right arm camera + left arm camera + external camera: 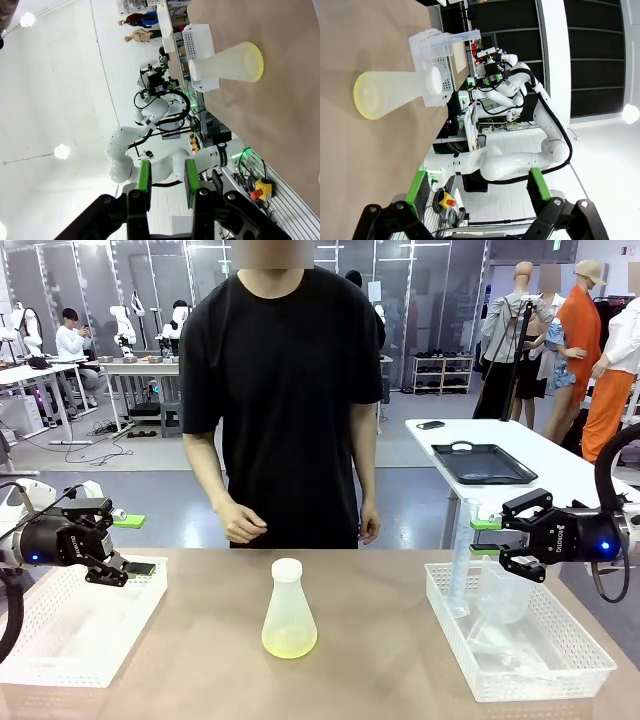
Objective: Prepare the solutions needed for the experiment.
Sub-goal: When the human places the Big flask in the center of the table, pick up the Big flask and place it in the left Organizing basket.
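Observation:
A translucent conical flask (pixel 289 605) with a white cap (pixel 287 568) stands at the middle of the brown table. The solutions (pixel 289 644) lie as a shallow pale yellow-green layer at its bottom. My left gripper (pixel 133 544) hovers open over the left basket, with nothing between its fingers. My right gripper (pixel 484 537) hangs over the right basket, jaws a narrow gap apart and empty, next to a clear measuring cylinder (pixel 463 558). The left wrist view shows the flask (pixel 395 92) beyond my left gripper (pixel 477 190). In the right wrist view the flask (pixel 230 65) lies far beyond my right gripper (pixel 166 182).
A white basket (pixel 60 665) sits at the table's left end. The white basket (pixel 520 685) at the right holds clear plastic labware. A person in black stands at the far edge, hand (pixel 242 525) low. A black tray (pixel 482 464) lies on a table behind.

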`<state>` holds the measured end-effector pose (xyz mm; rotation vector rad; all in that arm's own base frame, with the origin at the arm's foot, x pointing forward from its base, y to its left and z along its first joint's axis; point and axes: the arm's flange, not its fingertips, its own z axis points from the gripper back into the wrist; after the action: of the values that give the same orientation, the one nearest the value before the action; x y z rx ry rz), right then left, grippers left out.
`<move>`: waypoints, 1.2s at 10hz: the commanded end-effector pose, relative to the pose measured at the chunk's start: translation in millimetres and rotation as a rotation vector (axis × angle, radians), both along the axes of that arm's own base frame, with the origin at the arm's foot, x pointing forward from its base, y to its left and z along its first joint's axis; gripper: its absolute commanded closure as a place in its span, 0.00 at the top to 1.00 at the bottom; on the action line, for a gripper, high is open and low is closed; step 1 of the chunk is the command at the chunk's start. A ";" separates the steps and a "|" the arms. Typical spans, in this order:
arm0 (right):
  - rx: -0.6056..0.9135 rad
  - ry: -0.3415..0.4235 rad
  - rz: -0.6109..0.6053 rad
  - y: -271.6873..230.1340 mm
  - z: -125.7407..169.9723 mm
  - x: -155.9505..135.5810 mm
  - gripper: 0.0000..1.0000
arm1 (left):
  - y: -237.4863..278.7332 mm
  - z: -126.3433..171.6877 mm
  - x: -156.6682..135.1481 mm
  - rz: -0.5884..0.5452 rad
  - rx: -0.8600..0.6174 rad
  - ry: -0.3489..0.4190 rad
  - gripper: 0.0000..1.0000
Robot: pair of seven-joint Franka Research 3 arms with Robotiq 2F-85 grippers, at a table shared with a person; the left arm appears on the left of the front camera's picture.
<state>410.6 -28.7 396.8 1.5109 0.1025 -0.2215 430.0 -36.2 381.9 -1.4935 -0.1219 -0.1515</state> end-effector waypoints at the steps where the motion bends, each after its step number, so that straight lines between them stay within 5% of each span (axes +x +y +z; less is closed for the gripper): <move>1: 0.004 0.000 0.000 0.2 -0.2 -0.4 0.36 | -13.0 6.6 11.1 0.003 -0.008 -0.064 1.00; 5: 0.004 0.000 0.000 0.2 -0.2 -0.4 0.36 | -63.0 21.3 44.0 -0.027 0.049 -0.214 1.00; 10: 0.004 0.000 0.000 0.2 -0.2 -0.4 0.36 | -107.8 22.0 83.9 -0.109 -0.011 -0.610 1.00; 12: 0.004 0.000 0.000 0.2 -0.2 -0.4 0.36 | -122.6 23.0 91.7 -0.149 -0.055 -0.675 1.00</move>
<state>410.6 -28.7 396.5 1.5107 0.1030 -0.2222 515.3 -152.4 407.5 -1.4046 -0.5411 -0.7338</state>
